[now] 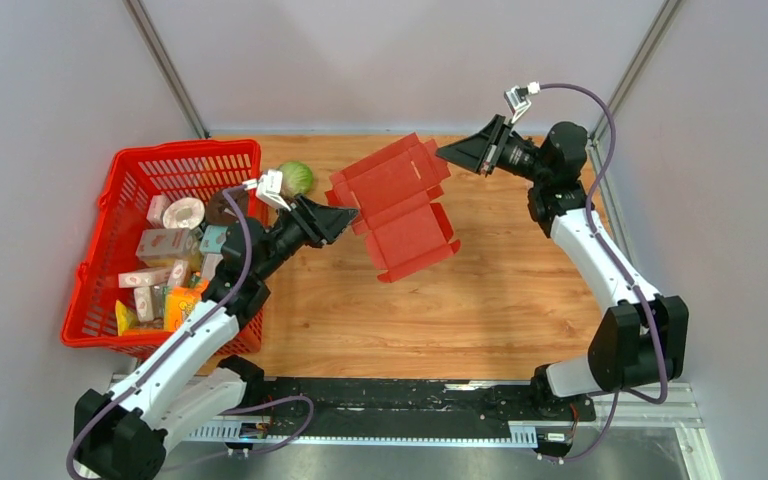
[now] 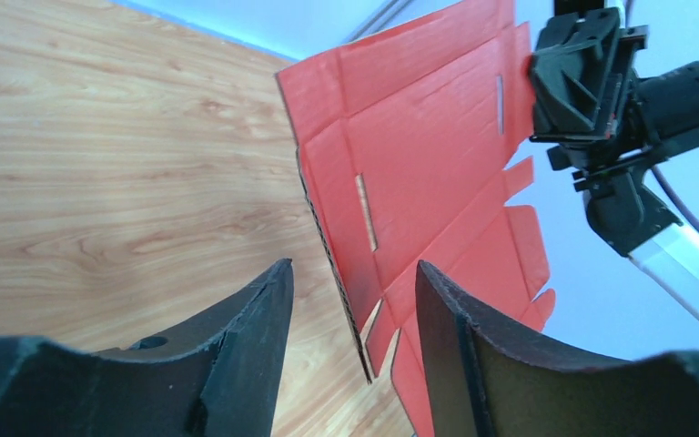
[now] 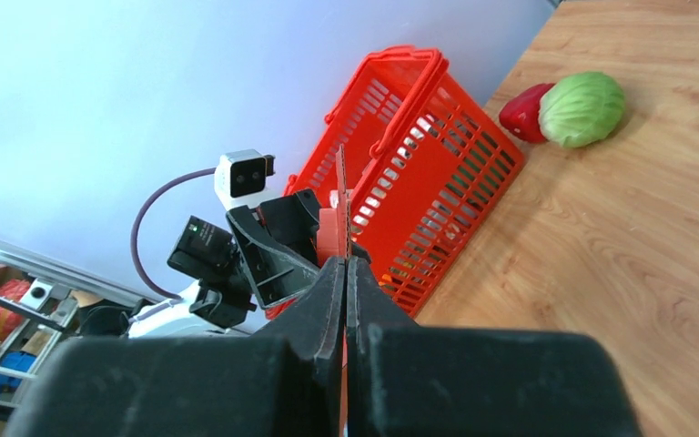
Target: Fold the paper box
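Starting from the red mesh basket (image 1: 185, 150), I use it as the reference for every position below. It stands on the wooden table (image 1: 480, 300), loaded with small cartons, and a green cabbage (image 1: 298, 177) lies just beside its far right corner.

Left gripper (image 1: 345, 215): just right of the basket, raised off the table. Its jaws stand apart, with one finger (image 2: 255, 309) on each side of the sheet's basket-side edge. My left wrist view shows a gap on both sides of the cardboard, so I judge that nothing is clamped here.

Paper box (image 1: 400, 200): a flat, unfolded, dark red die-cut sheet. It hangs tilted in the air right of the basket, between my two grippers and clear of the table. Slots, score lines and notched flaps are visible.

Right gripper (image 1: 450, 152): farthest from the basket, at the sheet's far edge. Its fingers are pressed together with the thin cardboard pinched between them, so this arm alone carries the sheet.

Handling, as I judge it:
- The sheet is light and thin. The panels are fairly stiff, but it will hinge readily at the scores and sag under a single-edge hold.
- The surface looks smooth, so it may slip in a loose pinch.
- The notched flaps may crease or tear easily.
- The best hold is on a full panel close to a score line, not on a flap, with moderate pressure.
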Robot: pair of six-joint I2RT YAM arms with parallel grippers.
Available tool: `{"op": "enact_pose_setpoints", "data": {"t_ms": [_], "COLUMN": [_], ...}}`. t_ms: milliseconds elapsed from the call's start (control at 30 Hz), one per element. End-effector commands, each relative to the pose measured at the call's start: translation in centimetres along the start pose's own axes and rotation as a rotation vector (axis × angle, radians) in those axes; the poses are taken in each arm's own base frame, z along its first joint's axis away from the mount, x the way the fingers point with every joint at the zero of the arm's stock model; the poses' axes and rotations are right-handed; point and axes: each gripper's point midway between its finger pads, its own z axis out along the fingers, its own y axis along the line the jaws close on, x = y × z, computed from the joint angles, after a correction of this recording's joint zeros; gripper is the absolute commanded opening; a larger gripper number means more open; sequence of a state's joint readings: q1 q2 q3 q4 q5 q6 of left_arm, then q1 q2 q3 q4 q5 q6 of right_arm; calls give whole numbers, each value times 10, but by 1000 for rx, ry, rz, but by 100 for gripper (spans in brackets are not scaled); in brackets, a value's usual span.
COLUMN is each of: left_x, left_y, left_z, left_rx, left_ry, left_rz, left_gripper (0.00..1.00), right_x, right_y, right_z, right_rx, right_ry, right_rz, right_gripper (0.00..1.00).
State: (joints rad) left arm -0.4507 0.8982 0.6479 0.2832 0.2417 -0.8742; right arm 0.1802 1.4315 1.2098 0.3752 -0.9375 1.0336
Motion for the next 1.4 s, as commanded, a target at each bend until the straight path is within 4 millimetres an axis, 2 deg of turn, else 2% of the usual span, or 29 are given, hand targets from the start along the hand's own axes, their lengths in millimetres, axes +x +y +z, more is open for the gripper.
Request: {"op": "enact_pose_setpoints", "data": {"t_ms": [0,33,67,167,200,233,267,300,333,367,400,433,467,533,667,700,833,867,900,1033,1167,1367], "left_x": [-2,-2,-2,-4,1,0,0,7,7,4,13,16,16,29,43,50,62,62,65,66,72,73], "left_y": [-21,-24,-27,-32,-30,-33,-35,-28,-28,-31,-22,-25,-29,-30,-37,-32,-41,-44,-48,-55,-60,-62], "left_z": [-9,-12,-17,-29,-32,-39,-43,-47,-54,-58,-63,-69,-73,-84,-102,-108,-126,-128,-132,-137,-140,-139], "left_rx": [115,127,139,143,127,136,132,96,91,84,43,60,70,91,134,117,183,198,223,261,307,326], "left_ry": [-23,-22,-29,-27,-5,-5,-2,33,37,42,90,108,121,191,295,333,404,409,423,432,454,461], "left_rz": [-13,-9,-2,39,46,77,94,99,142,165,171,217,237,277,334,329,366,370,367,374,370,367], "left_gripper": [56,52,43,26,22,15,10,7,3,0,0,0,0,0,0,0,0,0,0,0,0,0], "right_x": [10,12,13,24,25,27,37,39,32,47,39,33,46,55,91,99,132,141,149,174,195,211], "right_y": [34,37,43,39,37,33,16,5,8,-10,-19,-13,-11,1,39,48,72,73,82,87,89,89], "right_z": [-6,-7,-9,-13,-14,-14,-17,-18,-18,-25,-28,-29,-28,-23,0,2,9,11,9,9,15,13], "right_rx": [-76,-81,-89,-61,-43,-23,42,90,127,213,304,330,343,280,53,-3,-208,-250,-327,-438,-462,-514], "right_ry": [3,4,4,31,37,52,97,110,110,177,156,157,208,258,337,359,472,502,528,618,646,677], "right_rz": [-15,-16,-25,-31,-40,-64,-72,-99,-146,-188,-236,-296,-328,-467,-598,-616,-722,-708,-691,-640,-646,-615], "right_gripper": [0,0,0,3,9,26,33,40,59,68,75,84,88,95,95,95,91,90,88,75,72,62]}}
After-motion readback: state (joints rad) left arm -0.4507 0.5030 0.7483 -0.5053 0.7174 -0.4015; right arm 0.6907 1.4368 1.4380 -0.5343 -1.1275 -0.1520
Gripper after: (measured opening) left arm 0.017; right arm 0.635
